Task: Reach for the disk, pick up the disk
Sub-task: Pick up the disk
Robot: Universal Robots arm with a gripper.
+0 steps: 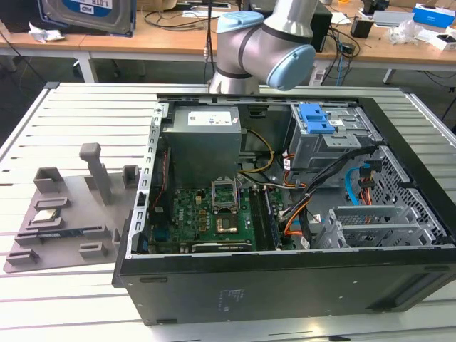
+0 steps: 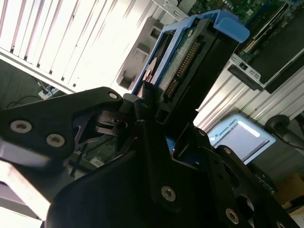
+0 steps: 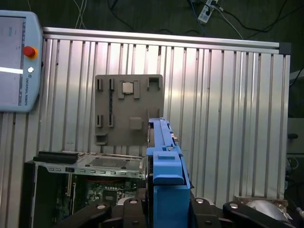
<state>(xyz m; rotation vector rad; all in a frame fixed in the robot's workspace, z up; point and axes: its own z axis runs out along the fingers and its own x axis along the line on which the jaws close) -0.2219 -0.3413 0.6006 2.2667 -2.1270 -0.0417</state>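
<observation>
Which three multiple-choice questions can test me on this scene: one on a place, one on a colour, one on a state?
1. Where does the grey tray lie?
A) on the slatted table, at the exterior view's left of the computer case
B) inside the case
C) on a wooden desk

2. What colour is the bracket on the disk?
A) red
B) green
C) blue

3. What is the state of the disk?
A) lying on the tray
B) clamped in the gripper
C) mounted in the case

Answers:
1 A, the tray rests on the slats beside the case.
2 C, both wrist views show a blue frame.
3 B, the second wrist view shows the gripper closed on it.
</observation>
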